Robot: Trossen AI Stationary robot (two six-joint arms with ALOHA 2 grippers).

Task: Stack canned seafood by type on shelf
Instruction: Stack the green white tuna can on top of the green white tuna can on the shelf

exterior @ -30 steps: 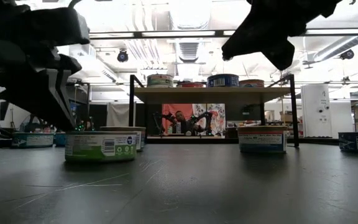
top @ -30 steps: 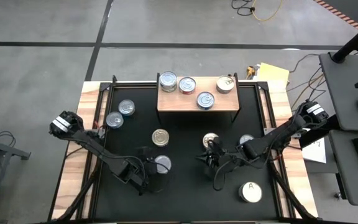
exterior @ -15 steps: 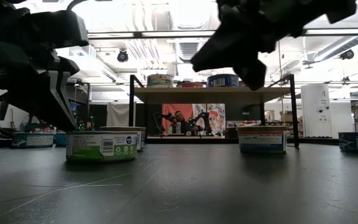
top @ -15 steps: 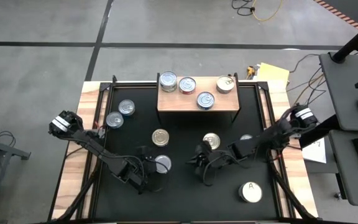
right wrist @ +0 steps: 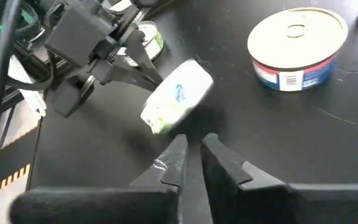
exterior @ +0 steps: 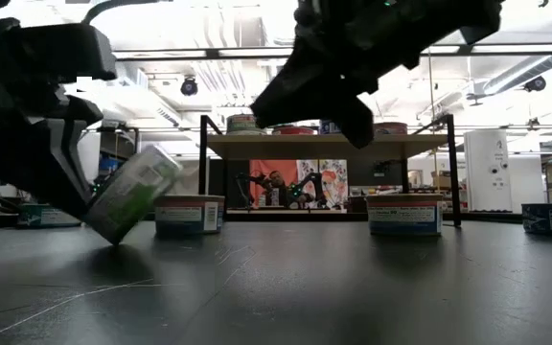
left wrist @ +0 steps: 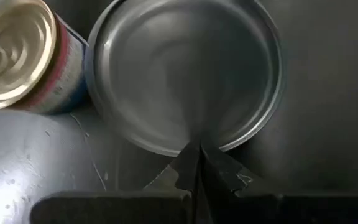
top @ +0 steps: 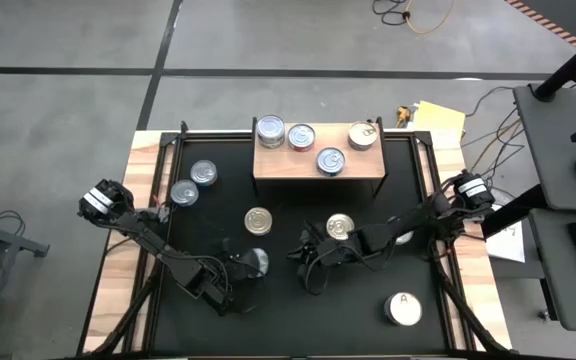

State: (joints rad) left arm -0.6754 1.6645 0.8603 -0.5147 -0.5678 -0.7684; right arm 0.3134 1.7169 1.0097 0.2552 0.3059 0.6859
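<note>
Four cans atop shelf.

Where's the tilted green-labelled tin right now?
In the high view the tilted green-labelled round tin is on the black tabletop, left of centre, propped up at the left gripper, just below the gold-topped tin.

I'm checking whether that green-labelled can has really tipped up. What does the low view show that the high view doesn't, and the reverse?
Only the low view shows the green-labelled can tilted, one edge on the black tabletop and the other raised, beside the left gripper. It also shows the other tins' side labels.

Only the high view shows the layout: four cans on the shelf, and the white-topped can marked "A" near the front right.

Both show the right gripper near the tilted can, not touching it, and the gold-topped can behind.
</note>
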